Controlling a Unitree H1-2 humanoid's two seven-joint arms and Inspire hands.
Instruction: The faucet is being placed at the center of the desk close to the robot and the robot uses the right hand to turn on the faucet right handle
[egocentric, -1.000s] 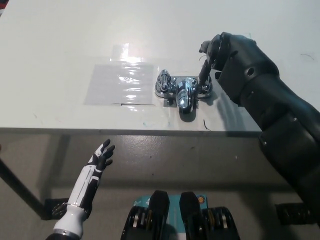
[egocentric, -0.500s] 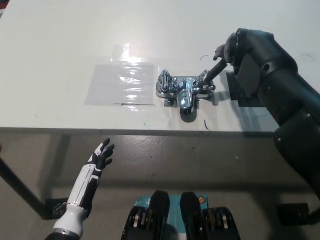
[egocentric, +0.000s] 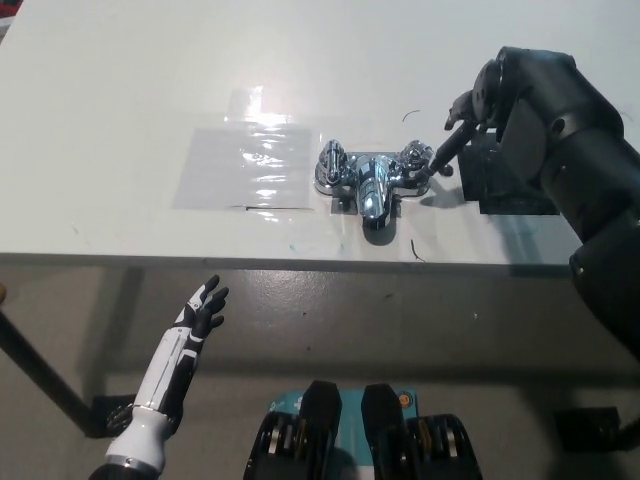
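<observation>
Chrome two-handled faucet (egocentric: 372, 180) sits on the white bench (egocentric: 120, 90), about mid-width and close to the near edge. Its base runs left to right across the bench and the spout (egocentric: 375, 200) points toward the robot. A clear glossy taped sheet (egocentric: 240, 165) lies just to its left.

Black right hand (egocentric: 495, 110) comes in from the right and far side of the faucet. Fingers are apart and clamped on nothing. One extended finger (egocentric: 447, 145) slants down and left, with its tip at the faucet right handle (egocentric: 415, 160). It looks like contact, though a hair of gap cannot be ruled out from this angle.

Key relation: the right handle lies left of the palm and slightly nearer the robot, at the outer end of the faucet's long axis. The finger meets it from the right and rear side. Judgement: any turn is driven by this fingertip pushing sideways on the knob, not by a wrap grip, so slipping off the polished chrome is the likely failure.

White left hand (egocentric: 205, 310) rests below the bench's front edge at lower left, fingers spread, empty, well apart from the faucet. The right hand is clearly the nearer one
</observation>
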